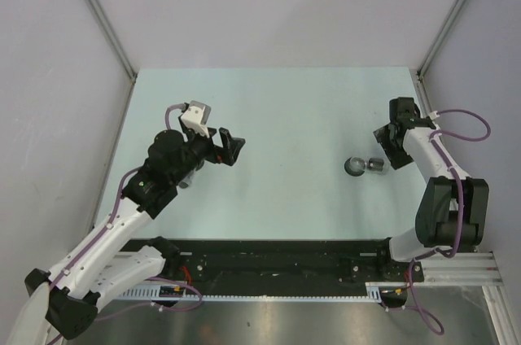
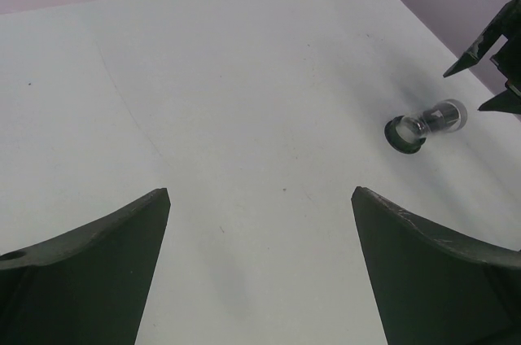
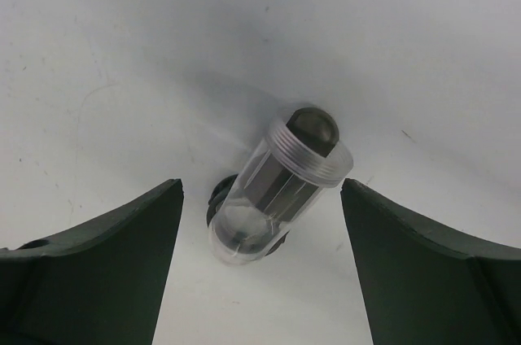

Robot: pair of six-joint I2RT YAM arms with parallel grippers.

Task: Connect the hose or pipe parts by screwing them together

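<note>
My right jaws, spread and empty, hover just above the clear pipe fitting (image 3: pixel 281 190) lying near the tabletop's (image 1: pixel 285 117) right edge, long axis slanting across the gap; my spread left jaws sit well apart.

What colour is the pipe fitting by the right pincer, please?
The pipe fitting is clear plastic around a dark core, best seen in the right wrist view.

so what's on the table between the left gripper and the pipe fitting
Nothing: the table between the left gripper and the pipe fitting is bare, as the top and left wrist views both show.
</note>
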